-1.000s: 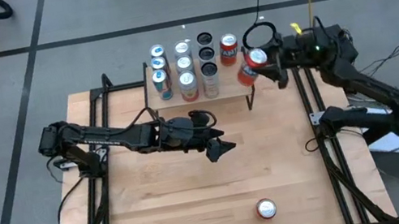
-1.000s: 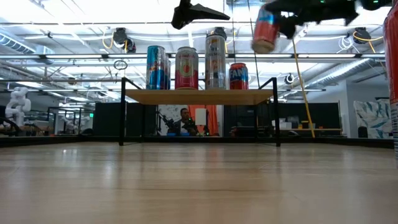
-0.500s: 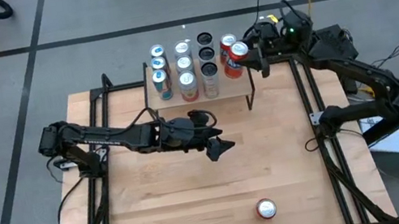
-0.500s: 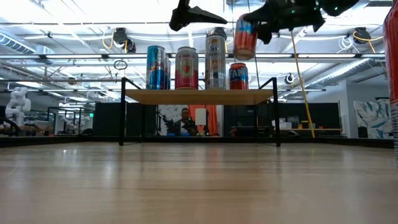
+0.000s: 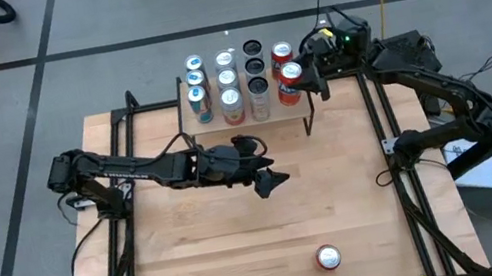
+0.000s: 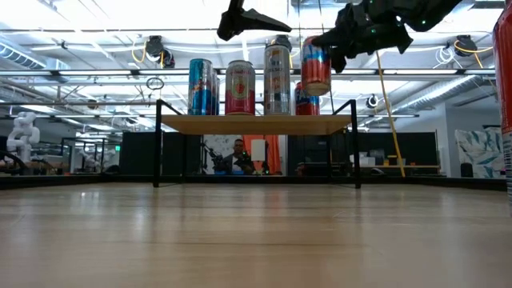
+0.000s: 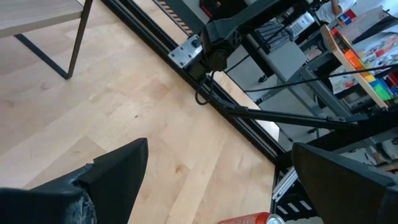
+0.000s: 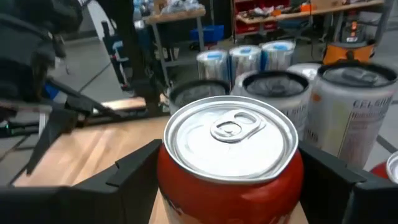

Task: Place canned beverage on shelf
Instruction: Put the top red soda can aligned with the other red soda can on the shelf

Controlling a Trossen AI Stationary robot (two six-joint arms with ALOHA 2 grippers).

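Can (image 5: pixel 290 73), red and upright, smooth and probably slippery, sits clasped round its sides by the right gripper (image 5: pixel 306 74) over the shelf's (image 5: pixel 306 110) right end, while the left gripper (image 5: pixel 269 180) idles, fingers spread.

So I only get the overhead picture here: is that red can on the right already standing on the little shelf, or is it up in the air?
Observer: In the air. From table height, the red can hangs clear above the shelf top, gripped by the right gripper.
Operator: Is it upright?
Observer: Nearly; the level view shows a slight lean. The right wrist camera looks down on its pull-tab lid, between the two dark fingers.
Operator: Anything behind the shelf?
Observer: A person shows under the shelf, in the room beyond the table.
Operator: And the other arm?
Observer: The left gripper hangs open high over the table; its wrist camera catches a spare can at the picture's edge.
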